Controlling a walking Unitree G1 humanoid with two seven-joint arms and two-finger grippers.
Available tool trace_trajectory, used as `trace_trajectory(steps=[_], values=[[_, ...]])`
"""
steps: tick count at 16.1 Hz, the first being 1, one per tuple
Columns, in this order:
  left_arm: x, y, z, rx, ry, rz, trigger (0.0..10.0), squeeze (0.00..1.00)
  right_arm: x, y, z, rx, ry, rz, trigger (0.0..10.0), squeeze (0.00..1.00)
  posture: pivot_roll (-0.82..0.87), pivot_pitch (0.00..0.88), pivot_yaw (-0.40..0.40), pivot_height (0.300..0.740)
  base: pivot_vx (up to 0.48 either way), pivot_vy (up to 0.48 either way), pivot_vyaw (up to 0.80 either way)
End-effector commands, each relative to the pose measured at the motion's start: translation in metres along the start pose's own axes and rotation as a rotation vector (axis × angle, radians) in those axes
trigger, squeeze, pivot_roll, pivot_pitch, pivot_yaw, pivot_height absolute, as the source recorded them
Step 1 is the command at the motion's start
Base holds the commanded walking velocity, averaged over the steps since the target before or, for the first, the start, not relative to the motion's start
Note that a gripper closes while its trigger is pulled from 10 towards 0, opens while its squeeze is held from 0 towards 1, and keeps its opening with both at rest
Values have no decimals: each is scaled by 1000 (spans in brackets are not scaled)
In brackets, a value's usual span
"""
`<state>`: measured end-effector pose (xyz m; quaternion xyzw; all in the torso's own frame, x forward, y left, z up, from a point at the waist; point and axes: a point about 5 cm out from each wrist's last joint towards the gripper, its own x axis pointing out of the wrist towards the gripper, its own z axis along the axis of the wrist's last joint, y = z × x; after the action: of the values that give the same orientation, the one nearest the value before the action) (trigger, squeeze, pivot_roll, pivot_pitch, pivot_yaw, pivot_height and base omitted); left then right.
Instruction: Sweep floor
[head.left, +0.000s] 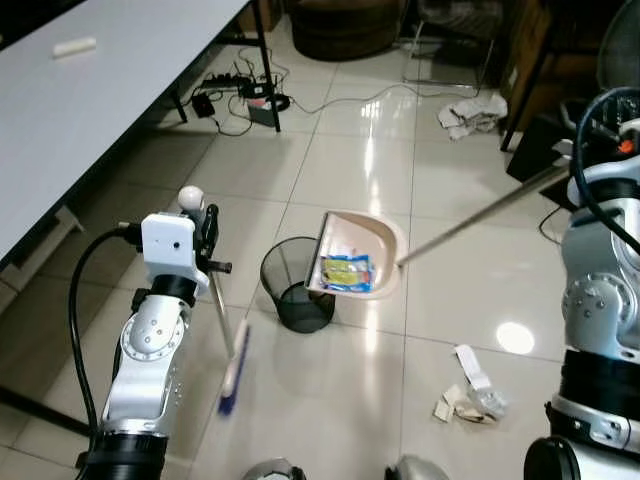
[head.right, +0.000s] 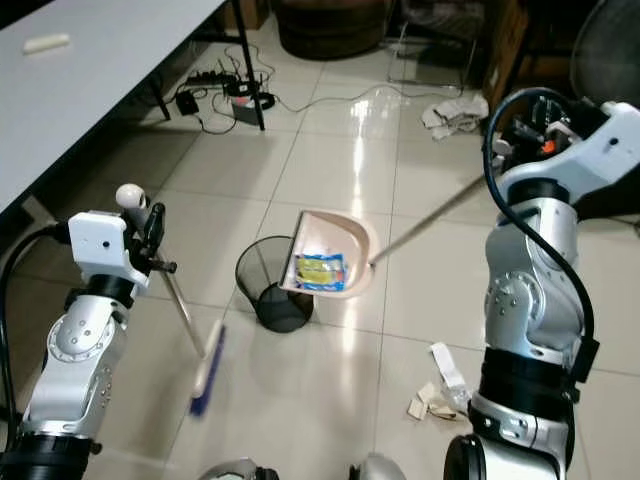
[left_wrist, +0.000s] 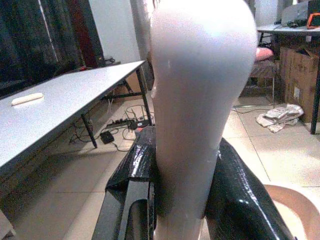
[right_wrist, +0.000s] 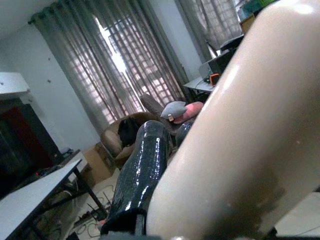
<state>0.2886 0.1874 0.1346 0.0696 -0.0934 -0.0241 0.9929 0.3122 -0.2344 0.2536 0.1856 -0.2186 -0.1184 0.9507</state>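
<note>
On the glossy tiled floor (head.left: 350, 180), near the centre of the head views, a beige dustpan (head.left: 360, 255) hangs tilted over the rim of a black mesh bin (head.left: 296, 283), touching or just above its edge at the bin's 2 o'clock side, with a yellow and blue wrapper (head.left: 346, 272) lying inside the pan. Its long thin handle (head.left: 480, 214) runs up toward 2 o'clock to the right pincer (head.right: 520, 125), which is clamped on the handle's thick end; the right wrist view shows one black finger (right_wrist: 142, 165) pressed along the pale grip. At 9 o'clock from the bin the left pincer (head.left: 205, 228) grips the top of a broom (head.left: 228, 340) just below its round white knob, fingers (left_wrist: 135, 170) closed against both sides of the shaft in the left wrist view. The broom slants down toward 6 o'clock, and its blue bristle head sits low near the tiles, blurred. Scraps of white paper (head.left: 468, 390) lie on the floor at 4 o'clock from the bin, well apart from it. A grey worktop (head.left: 90, 90) fills the 10 o'clock corner, with cables and a power strip (head.left: 240, 90) under its far end, and crumpled cloth (head.left: 470, 112) lies at 1 o'clock
</note>
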Motion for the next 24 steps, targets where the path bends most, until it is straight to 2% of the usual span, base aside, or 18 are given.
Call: trace_trajectory(steps=[1, 8, 12, 16, 24], values=[[2, -2, 9, 6, -37, -9, 10000, 0, 5, 3, 11, -1, -68, 17, 10000, 0, 29, 102, 70, 740, 360, 0, 0], [1, -1, 9, 12, -32, -7, 10000, 0, 20, 37, -2, -68, -94, 219, 10000, 0, 36, 106, 65, 740, 363, 0, 0], [0, 0, 7, 16, -20, -6, 10000, 0, 23, 47, -10, -102, -104, 287, 10000, 0, 43, 107, 62, 740, 348, 0, 0], [-2, 0, 3, 22, 5, -8, 10000, 0, 23, 57, -20, -123, -109, 361, 10000, 0, 50, 111, 62, 740, 0, 0, 0], [-6, -2, 1, 27, 21, -17, 10000, 0, 21, 90, -41, -165, -140, 538, 10000, 0, 61, 109, 56, 740, 0, 0, 0]])
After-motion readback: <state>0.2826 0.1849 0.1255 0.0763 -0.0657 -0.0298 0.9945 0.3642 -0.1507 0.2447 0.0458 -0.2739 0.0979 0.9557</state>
